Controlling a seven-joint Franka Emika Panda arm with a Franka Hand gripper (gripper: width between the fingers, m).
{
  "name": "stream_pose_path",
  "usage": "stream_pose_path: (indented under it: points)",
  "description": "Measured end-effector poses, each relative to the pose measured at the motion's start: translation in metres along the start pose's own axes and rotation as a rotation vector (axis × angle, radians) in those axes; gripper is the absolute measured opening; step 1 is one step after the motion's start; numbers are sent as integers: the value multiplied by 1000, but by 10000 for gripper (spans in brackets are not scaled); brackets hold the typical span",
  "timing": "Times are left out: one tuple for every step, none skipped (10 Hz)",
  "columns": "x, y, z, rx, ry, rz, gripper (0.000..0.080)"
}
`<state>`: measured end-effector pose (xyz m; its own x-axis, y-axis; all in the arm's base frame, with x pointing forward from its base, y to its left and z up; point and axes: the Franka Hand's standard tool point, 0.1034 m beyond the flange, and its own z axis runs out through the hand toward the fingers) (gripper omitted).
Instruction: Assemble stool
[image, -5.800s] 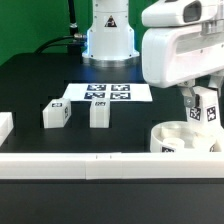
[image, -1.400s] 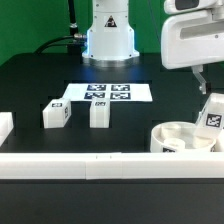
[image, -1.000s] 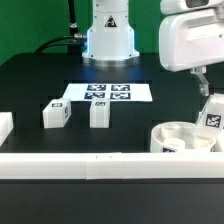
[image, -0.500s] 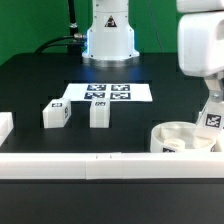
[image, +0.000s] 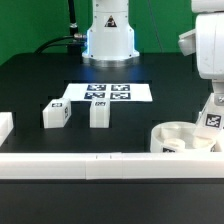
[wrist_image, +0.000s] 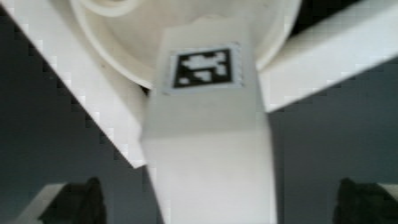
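Observation:
The round white seat (image: 180, 138) lies at the exterior view's right, against the front rail. A white leg block (image: 213, 118) with a square tag stands in it, tilted, at the seat's right side. In the wrist view the same leg (wrist_image: 210, 130) rises from the seat (wrist_image: 125, 45). My gripper (wrist_image: 221, 205) is open around it, with its dark fingertips (wrist_image: 71, 202) far out on both sides and not touching the leg. Only the arm's white body (image: 208, 45) and part of a grey gripper finger show in the exterior view. Two more leg blocks (image: 55, 113) (image: 99, 112) stand left of centre.
The marker board (image: 108, 92) lies flat behind the two loose legs. A long white rail (image: 100, 165) runs along the front edge. A white part (image: 4, 127) sits at the far left. The robot base (image: 108, 35) stands at the back.
The gripper has let go of the leg and the arm has moved up and toward the exterior view's right. The leg stays tilted in the seat.

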<state>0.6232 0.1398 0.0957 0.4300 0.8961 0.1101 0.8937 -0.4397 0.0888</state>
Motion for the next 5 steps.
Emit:
stream_pose_path:
  points:
    - [-4,2,1,-3,-8,-74,649]
    - [-6,3,2,-4,-12,-134,649]
    - [-9,4,4,-4,-16,-149,649]
    - [-11,4,7,0,-19,-140,649]
    - [-13,3,9,3,-21,-138,649]
